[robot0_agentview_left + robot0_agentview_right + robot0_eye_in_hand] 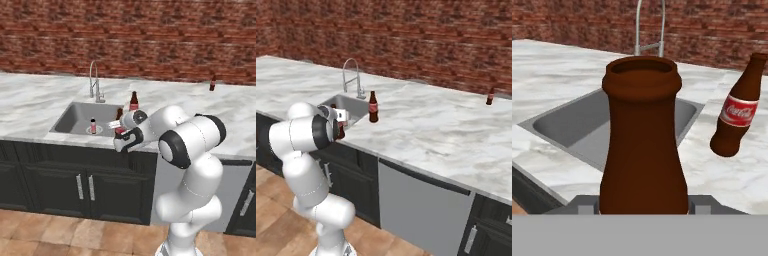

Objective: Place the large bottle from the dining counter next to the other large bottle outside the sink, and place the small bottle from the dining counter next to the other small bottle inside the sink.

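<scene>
White-grey veined marble counter (35, 102) under red brick wall (125, 35), grey steel sink (75, 117) holding short pinkish-red bottle (93, 126), tall dark brown bottle (643, 140) clamped between fingers (698, 206).

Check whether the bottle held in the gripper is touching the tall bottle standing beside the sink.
Apart. In the hand view, bare marble counter shows between the held large bottle and the other large bottle standing to its right.

Place: a kitchen is showing.
Centre left: a steel sink (75, 118) with a chrome tap (94, 82) is sitting in a marble counter (30, 102).
Top: a brick wall (125, 35) is running behind.
Bottom: dark cabinets (65, 185) are standing below.
</scene>
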